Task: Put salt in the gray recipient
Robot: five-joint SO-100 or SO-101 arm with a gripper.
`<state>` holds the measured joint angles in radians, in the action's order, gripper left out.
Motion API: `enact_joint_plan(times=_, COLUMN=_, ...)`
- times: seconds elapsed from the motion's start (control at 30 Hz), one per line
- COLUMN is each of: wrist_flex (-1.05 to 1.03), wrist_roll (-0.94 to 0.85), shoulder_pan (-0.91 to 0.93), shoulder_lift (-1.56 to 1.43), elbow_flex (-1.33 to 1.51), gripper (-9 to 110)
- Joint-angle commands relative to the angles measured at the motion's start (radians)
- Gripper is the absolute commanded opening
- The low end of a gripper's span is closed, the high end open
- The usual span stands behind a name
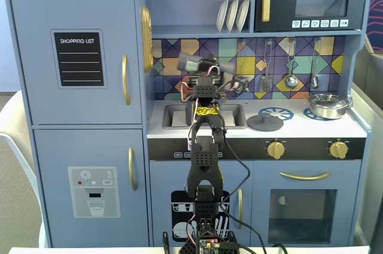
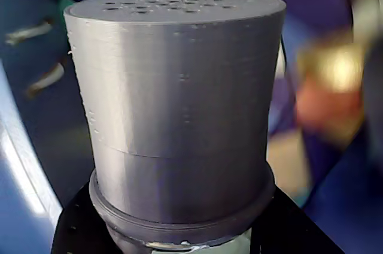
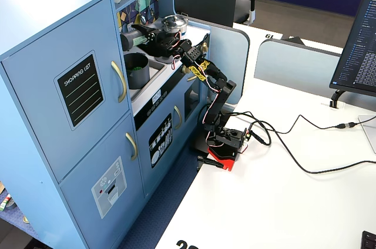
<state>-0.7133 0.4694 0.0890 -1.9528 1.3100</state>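
Salt (image 2: 173, 110) is seen close in the wrist view as a gray ribbed cylinder with a flat cap pierced by small holes. It is gripped by the tool (image 3: 140, 36), closed on its body, and held lying sideways above the pot (image 3: 136, 70). The pot, dark gray with green inside, stands in the sink (image 1: 173, 116) of the toy kitchen.

The salt shaker (image 3: 134, 39), gray with a pale green label, lies tipped sideways in the air above the gray pot (image 3: 136, 70), which stands upright in the toy kitchen's sink; its holed cap (image 2: 175, 107) fills the wrist view
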Motion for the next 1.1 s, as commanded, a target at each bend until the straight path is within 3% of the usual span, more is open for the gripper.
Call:
enact_joint_plan(times=0.0, wrist_flex=0.014, wrist_roll=0.218, shoulder_pan=-0.064, shoulder_lift=0.012, elbow_flex=-0.104, gripper=0)
enact_joint_plan(times=0.2, wrist_flex=0.034, wrist_roll=0.408, shoulder_pan=-0.077, shoulder_lift=0.026, elbow_flex=-0.12, gripper=0)
enact_joint_plan(times=0.43, wrist_flex=0.067, wrist_roll=0.471, shoulder_pan=-0.084, shoulder_lift=0.028, elbow_flex=-0.104, gripper=0)
enact_joint_plan(times=0.67, wrist_flex=-0.387, wrist_roll=0.509, shoulder_pan=-0.095, shoulder_lift=0.204, elbow_flex=-0.41, gripper=0)
enact_joint_plan(times=0.77, wrist_flex=-0.262, wrist_roll=0.497, shoulder_pan=-0.11, shoulder_lift=0.161, elbow_flex=-0.316, gripper=0)
enact_joint_plan(times=0.93, wrist_flex=0.143, wrist_roll=0.407, shoulder_pan=-0.16, shoulder_lift=0.032, elbow_flex=-0.077, gripper=0)
enact_joint_plan(times=1.07, wrist_flex=-0.08, wrist_roll=0.465, shoulder_pan=-0.143, shoulder_lift=0.115, elbow_flex=-0.245, gripper=0)
